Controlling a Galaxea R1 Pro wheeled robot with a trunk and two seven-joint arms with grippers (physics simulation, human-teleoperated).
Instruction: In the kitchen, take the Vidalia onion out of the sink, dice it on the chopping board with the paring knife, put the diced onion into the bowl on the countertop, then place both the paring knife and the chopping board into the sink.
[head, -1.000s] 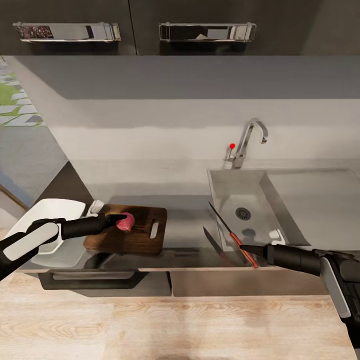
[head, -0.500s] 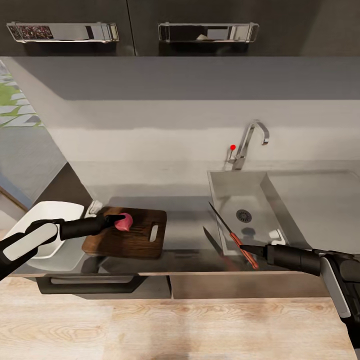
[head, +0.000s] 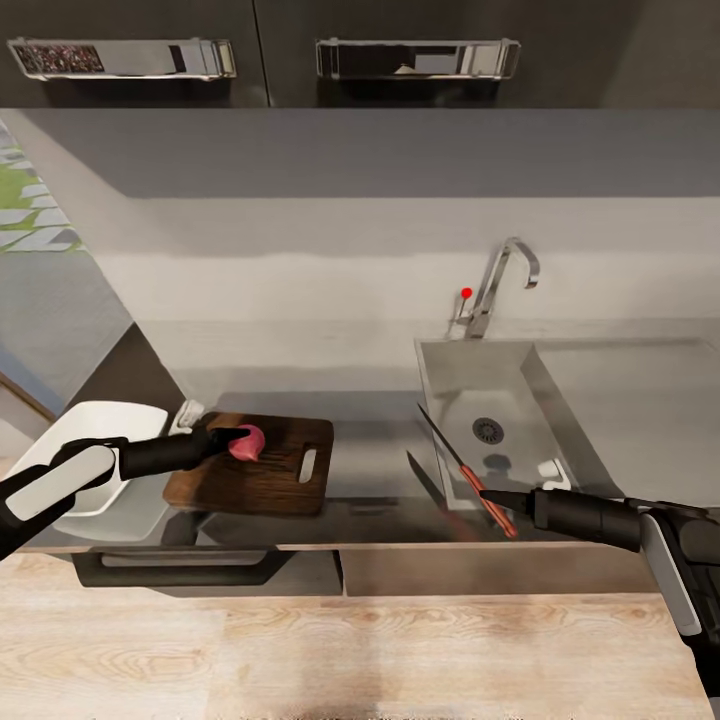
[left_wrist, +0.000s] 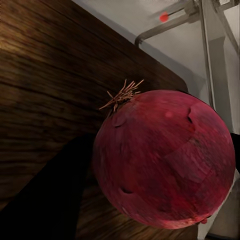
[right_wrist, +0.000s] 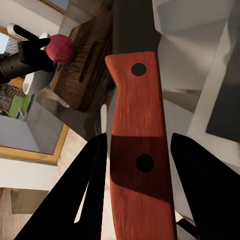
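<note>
Right wrist view: right gripper (right_wrist: 137, 165) clamped on paring knife (right_wrist: 137, 150) (red handle); left gripper (head: 232, 441) pinching onion (head: 250, 442) over chopping board (head: 280, 480).

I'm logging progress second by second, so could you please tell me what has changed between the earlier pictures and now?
Nothing visibly changed beyond a slight camera shift. The left gripper still holds the round red onion on the dark brown wooden chopping board, and the right gripper still holds the red-handled paring knife by the steel sink.
</note>
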